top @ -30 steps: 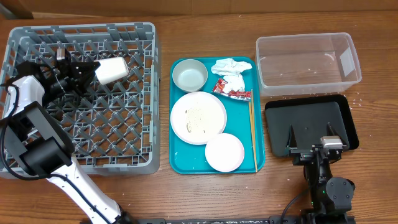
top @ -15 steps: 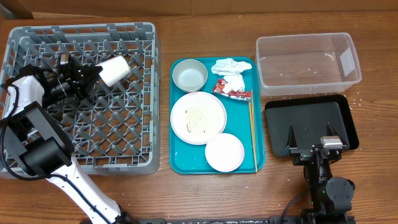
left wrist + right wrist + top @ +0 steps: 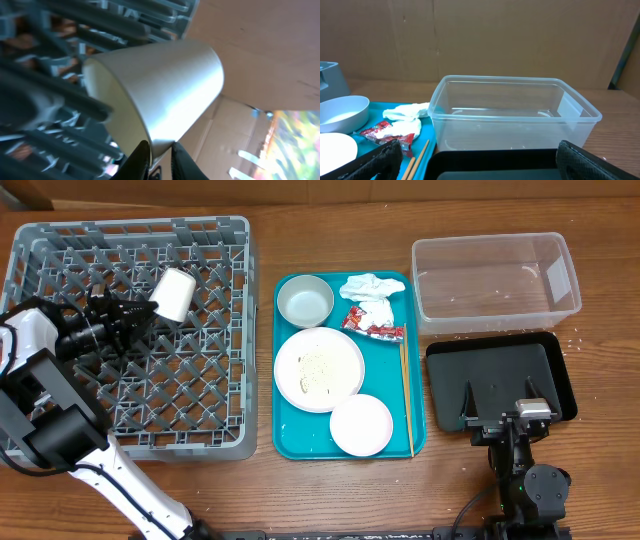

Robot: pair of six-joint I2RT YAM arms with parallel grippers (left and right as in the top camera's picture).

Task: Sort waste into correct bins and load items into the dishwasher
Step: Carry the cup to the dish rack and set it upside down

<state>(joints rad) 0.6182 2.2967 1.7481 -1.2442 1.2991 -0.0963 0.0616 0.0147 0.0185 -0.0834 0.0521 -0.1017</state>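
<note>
Cup (image 3: 173, 292) is at the rack (image 3: 130, 224). The left pincer (image 3: 160, 156) straddles its rim, can't tell if it's gripping. The right pincer (image 3: 485, 161) is wide apart. Nothing else is sorted yet.

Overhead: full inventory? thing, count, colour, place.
dish rack: 1, grey, left
cup: 1, white, in rack
teal tray: 1, teal, centre
bowl: 1, white, tray top-left
large plate: 1, white, tray middle
rice scraps: several, white, on large plate
small plate: 1, white, tray bottom-right
napkin: 1, white, tray top-right
sauce packet: 1, red-white, next to napkin
chopsticks: 2, wooden, tray's right edge
clear tub: 1, clear, top right
black tray: 1, black, beside tub
left gripper: 1, black, astride cup rim
right gripper: 1, black, open over black tray
</note>
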